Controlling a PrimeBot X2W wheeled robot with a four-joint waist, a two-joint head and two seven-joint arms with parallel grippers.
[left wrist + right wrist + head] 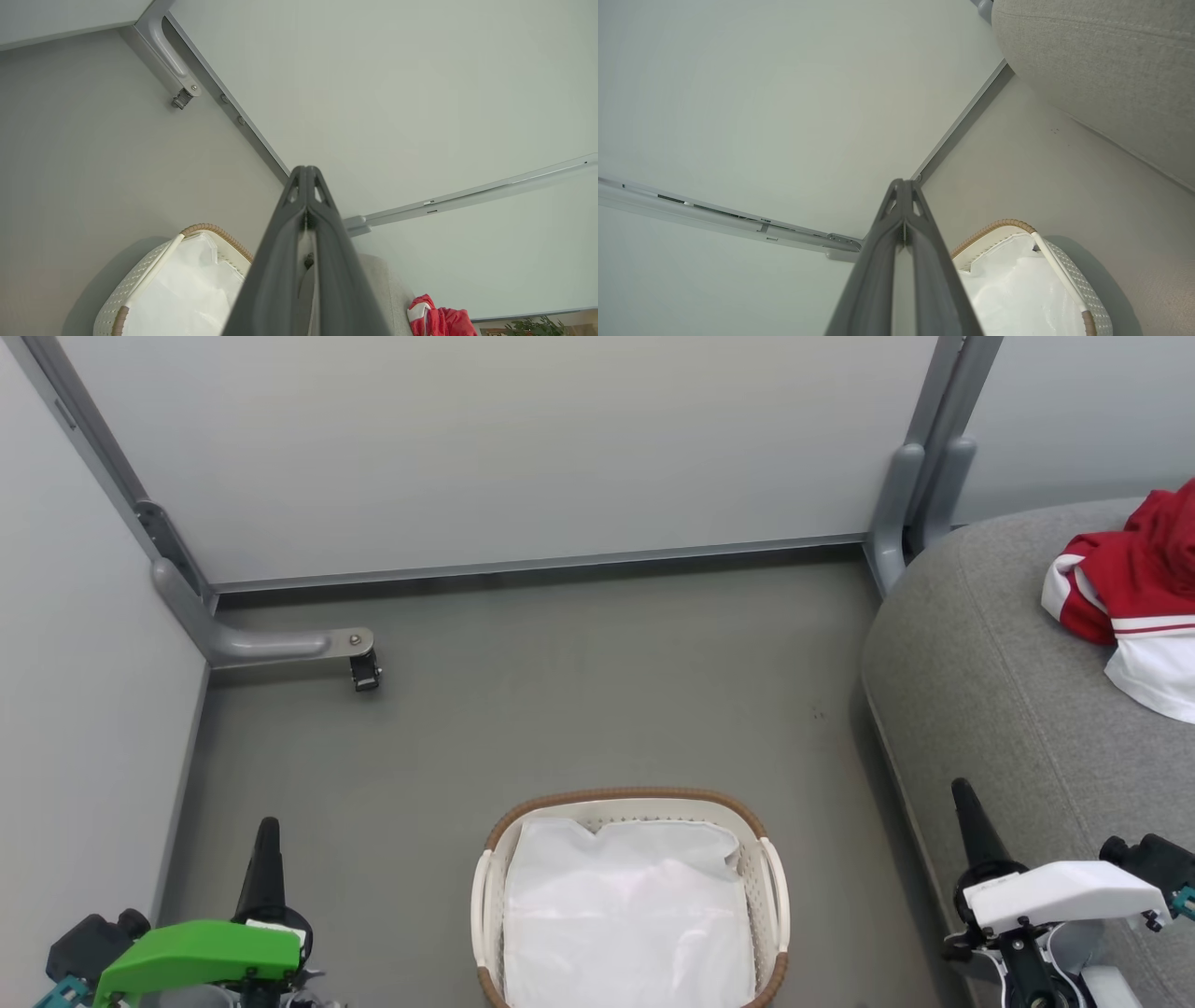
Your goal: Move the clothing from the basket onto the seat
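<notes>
Head view recorded the clothing (1134,588) heaped well in from the seat (990,681) edge, the basket (625,800) holding its liner (625,915), so left gripper (269,825) and right gripper (960,791) sat closed and empty, the job apparently done.

Nothing legible from where I look. I can make out no print, label, brand or number on the basket (635,795), its white liner (625,915), the clothing (1144,569) or the seat (990,709). White stripes on the red fabric are trim, not lettering.
</notes>
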